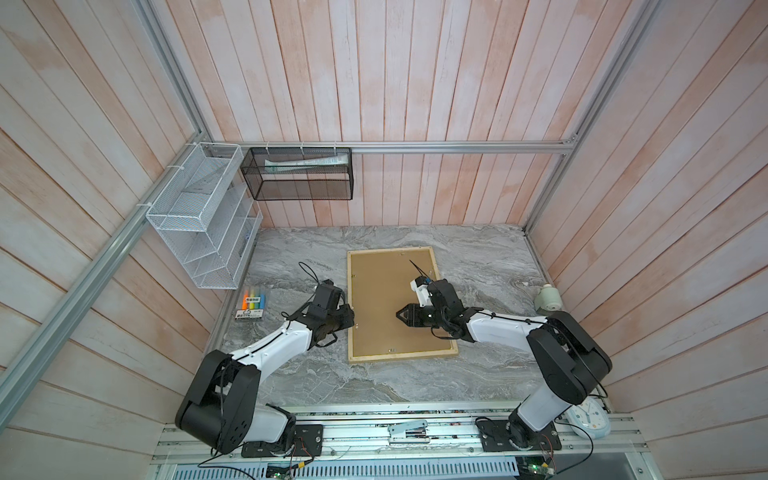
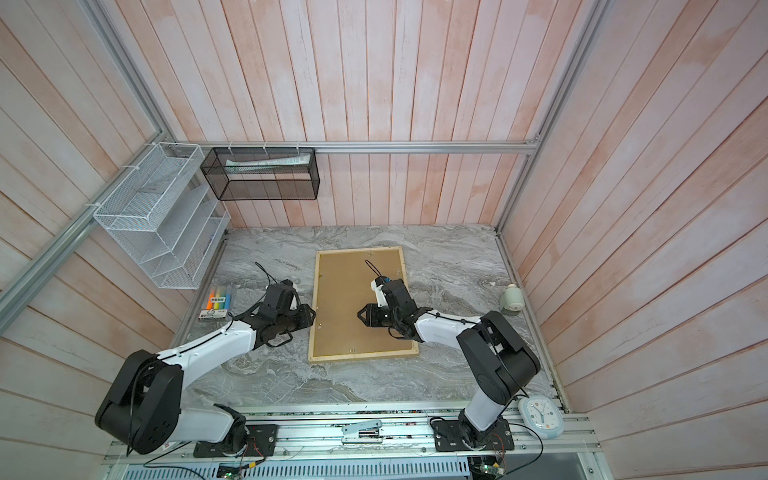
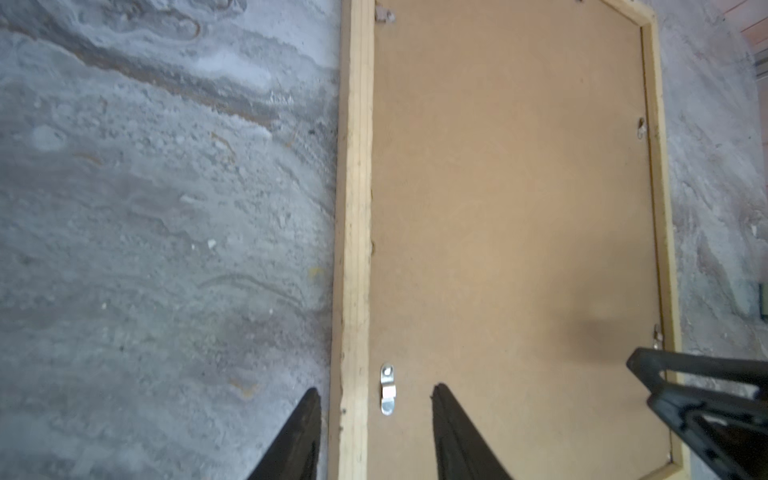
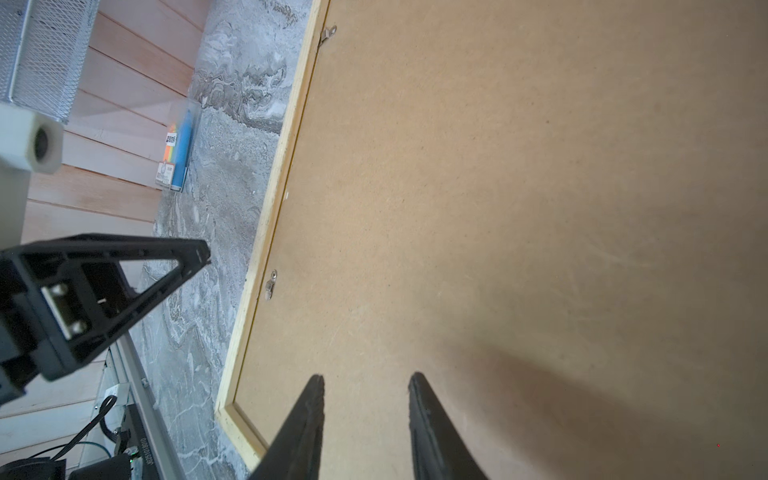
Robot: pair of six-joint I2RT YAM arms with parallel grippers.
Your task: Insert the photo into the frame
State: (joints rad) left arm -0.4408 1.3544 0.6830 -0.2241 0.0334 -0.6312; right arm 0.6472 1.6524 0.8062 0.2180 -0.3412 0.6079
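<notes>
Pale-wood rectangular picture frame (image 1: 399, 356), one, lies flat on the grey marble tabletop (image 1: 478, 270) around one brown backing board (image 1: 382, 291), with two black claws empty and parted: left gripper (image 3: 376, 390) straddling its rail, right gripper (image 4: 365, 376) over the board.

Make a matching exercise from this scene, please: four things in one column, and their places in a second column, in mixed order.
Things
1. plain brown backing board
2. clear pack of coloured highlighter pens
3. round white clock
4. black wire-mesh basket

Places
A. hanging from the aluminium rail on the back wall
B. inside the pale wooden frame
C. at the front right corner of the workspace
D. on the grey marble table, left of the frame

Pairs: 1-B, 2-D, 3-C, 4-A
</notes>
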